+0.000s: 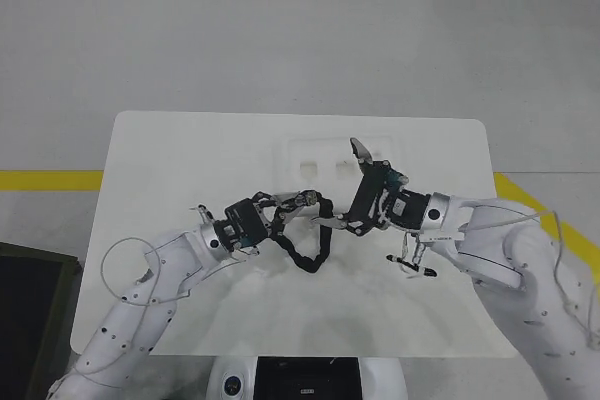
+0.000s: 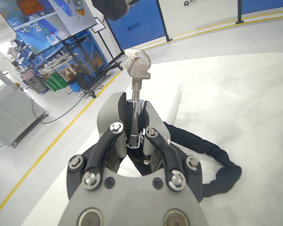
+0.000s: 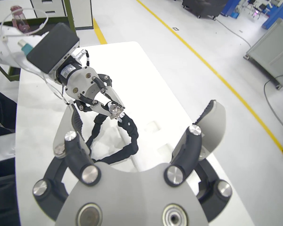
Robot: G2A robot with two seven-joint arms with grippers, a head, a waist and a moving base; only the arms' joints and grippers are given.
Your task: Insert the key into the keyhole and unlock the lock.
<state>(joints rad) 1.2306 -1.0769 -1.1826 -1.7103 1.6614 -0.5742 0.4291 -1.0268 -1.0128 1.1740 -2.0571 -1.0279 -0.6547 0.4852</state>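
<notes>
Top view down over the table [image 1: 160, 160]; wrist views close behind left gripper [image 2: 134, 100] and right gripper [image 3: 142, 106], lock [image 3: 132, 139] shared.

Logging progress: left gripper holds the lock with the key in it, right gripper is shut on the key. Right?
No: the right gripper is open and empty, as the right wrist view shows. The left gripper holds the lock, key inserted.

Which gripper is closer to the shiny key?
Left. The left gripper is shut on the lock, and the key sticks out of the lock just past its fingertips. The right gripper is open, facing the key with a gap between them.
</notes>
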